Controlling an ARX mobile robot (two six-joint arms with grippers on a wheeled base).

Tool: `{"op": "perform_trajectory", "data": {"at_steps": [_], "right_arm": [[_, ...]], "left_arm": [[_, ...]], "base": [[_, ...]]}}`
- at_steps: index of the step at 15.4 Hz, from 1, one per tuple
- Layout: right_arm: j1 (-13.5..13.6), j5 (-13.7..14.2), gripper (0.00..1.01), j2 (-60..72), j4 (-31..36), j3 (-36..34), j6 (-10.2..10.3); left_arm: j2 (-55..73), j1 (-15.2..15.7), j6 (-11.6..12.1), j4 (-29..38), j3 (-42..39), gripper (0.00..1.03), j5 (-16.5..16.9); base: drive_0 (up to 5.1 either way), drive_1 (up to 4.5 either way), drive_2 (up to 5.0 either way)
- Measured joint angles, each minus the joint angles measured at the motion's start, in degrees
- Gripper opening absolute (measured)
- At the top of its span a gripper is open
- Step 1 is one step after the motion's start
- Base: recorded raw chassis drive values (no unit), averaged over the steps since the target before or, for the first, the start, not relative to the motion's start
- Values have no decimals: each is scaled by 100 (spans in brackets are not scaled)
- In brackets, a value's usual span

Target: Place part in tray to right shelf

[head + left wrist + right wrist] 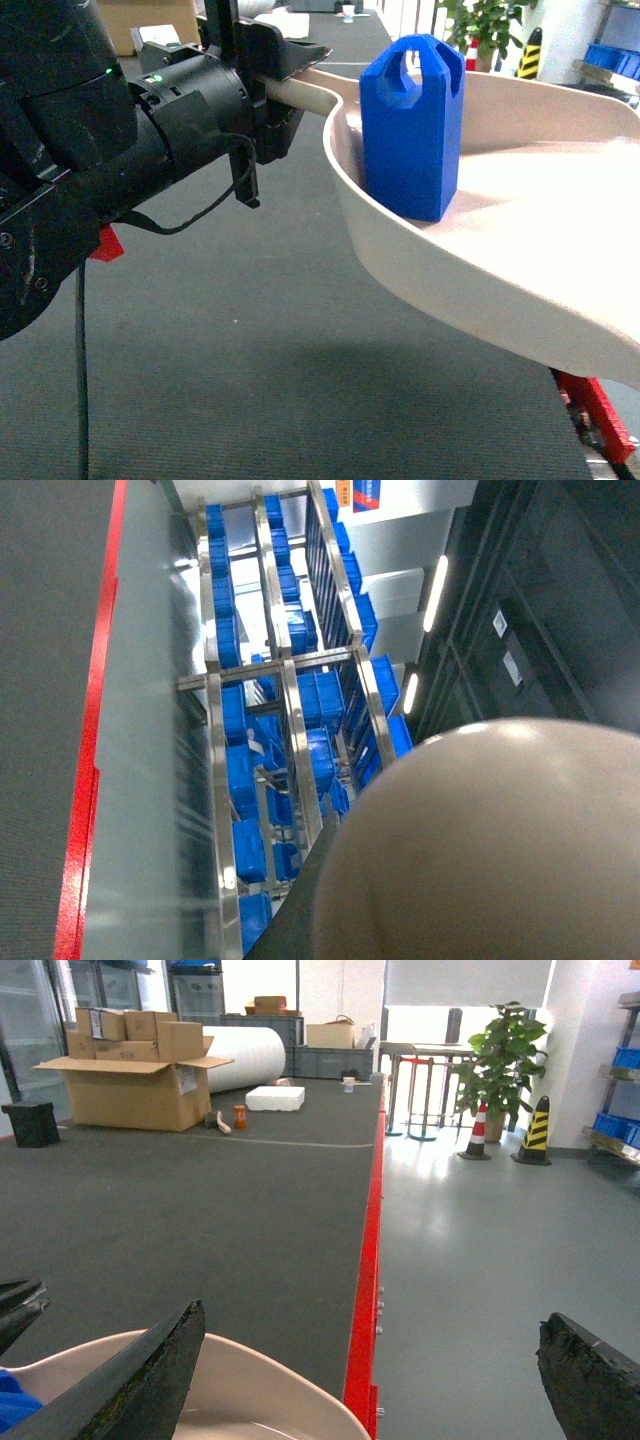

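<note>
The beige tray point(520, 250) is held up in the air, filling the right of the head view. The blue part point(412, 130) stands upright inside it near the rim, loop hole on top. My left gripper point(285, 75) is shut on the tray's handle point(305, 95). In the left wrist view the tray's rounded back point(500, 850) blocks the jaws. My right gripper point(370, 1380) is open and empty, just right of the tray rim point(250, 1365); a sliver of the part point(12, 1405) shows. Steel shelf racks point(290, 730) appear far off; I cannot tell if they are the right shelf.
A dark table top lies below, bordered by a red strip point(368, 1250) and grey floor point(480, 1260). Blue crates point(240, 770) fill the racks. Cardboard boxes point(135, 1080), a white roll point(245, 1055), a plant point(500, 1065) and cones point(538, 1130) stand far away.
</note>
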Motion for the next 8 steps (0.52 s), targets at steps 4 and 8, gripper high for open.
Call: {"op": "perform_trajectory", "data": {"at_steps": [4, 8], "right_arm": [[0, 2, 98, -2, 11, 0, 0], [0, 2, 98, 0, 0, 0, 0]], "left_arm": [[11, -2, 4, -35, -2, 12, -4], [11, -2, 0, -2, -2, 12, -9]], "base": [[500, -246, -246], [505, -241, -241]]}}
